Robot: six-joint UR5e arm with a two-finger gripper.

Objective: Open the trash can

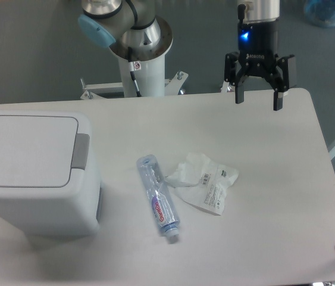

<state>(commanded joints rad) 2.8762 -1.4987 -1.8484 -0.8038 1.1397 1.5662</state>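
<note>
The trash can [33, 196] is a boxy white bin at the table's left side. Its flat white lid [24, 151] lies shut, and a grey push tab [81, 151] sits at the lid's right edge. My gripper [257, 102] hangs over the far right part of the table, well away from the bin. Its two black fingers [239, 95] point down and stand wide apart, with nothing between them.
A clear plastic bottle [158, 198] lies on its side near the table's middle. Beside it on the right is a crumpled white wrapper [206, 182]. The arm's white base column [140, 65] stands behind the far table edge.
</note>
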